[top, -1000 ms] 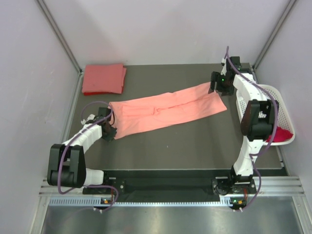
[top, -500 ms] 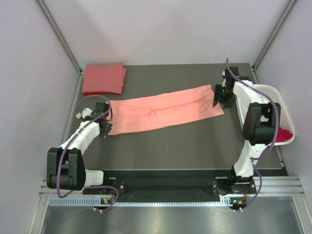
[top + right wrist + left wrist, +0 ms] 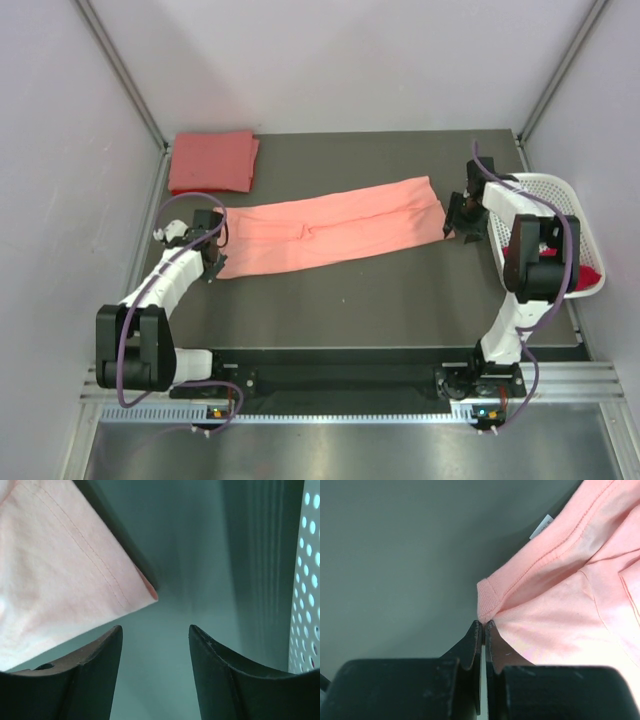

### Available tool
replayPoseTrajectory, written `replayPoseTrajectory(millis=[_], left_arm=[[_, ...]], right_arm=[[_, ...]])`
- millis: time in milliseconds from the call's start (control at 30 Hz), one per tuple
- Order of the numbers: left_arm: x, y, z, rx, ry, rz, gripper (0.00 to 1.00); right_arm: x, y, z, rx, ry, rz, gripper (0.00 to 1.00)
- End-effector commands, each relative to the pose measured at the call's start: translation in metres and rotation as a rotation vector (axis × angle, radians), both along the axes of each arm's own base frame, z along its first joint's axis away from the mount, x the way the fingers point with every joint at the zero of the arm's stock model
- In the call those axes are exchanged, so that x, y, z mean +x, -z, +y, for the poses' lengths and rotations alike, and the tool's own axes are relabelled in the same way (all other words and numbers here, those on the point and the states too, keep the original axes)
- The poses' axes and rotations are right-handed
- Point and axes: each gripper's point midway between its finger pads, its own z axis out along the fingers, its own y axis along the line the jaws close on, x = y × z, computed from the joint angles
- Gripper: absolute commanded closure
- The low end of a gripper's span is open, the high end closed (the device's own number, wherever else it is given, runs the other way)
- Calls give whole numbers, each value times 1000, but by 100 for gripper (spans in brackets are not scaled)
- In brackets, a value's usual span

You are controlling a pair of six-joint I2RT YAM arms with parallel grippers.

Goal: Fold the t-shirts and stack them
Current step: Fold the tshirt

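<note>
Still open, the right pincer (image 3: 155,631) comes down toward the salmon-pink t-shirt (image 3: 330,235), laid flat for folding; the left pincer (image 3: 483,624) is clenched at its collar.

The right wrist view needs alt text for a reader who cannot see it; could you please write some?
The right gripper stands open at the bottom of the frame, its two dark fingers holding nothing. Just beyond their tips, a hemmed corner of the light salmon-pink t-shirt lies on the dark table, with the white perforated basket along the right edge.
</note>
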Motion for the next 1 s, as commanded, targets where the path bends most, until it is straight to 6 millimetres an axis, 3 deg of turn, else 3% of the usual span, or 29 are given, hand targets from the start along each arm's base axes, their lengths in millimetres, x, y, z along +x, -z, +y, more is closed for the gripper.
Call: replayPoseTrajectory(millis=[0, 300, 600, 767, 967], left_arm=[[14, -15, 3, 19, 13, -45, 100], [14, -16, 3, 21, 23, -46, 100], [17, -18, 4, 29, 22, -51, 100], [16, -16, 4, 27, 20, -48, 100], [13, -17, 5, 33, 19, -44, 100]], right_arm=[[21, -12, -6, 0, 55, -105, 44], [34, -1, -1, 45, 133, -131, 45], [19, 17, -1, 41, 156, -72, 49], [27, 20, -1, 42, 162, -81, 58], [34, 25, -5, 25, 158, -94, 55]])
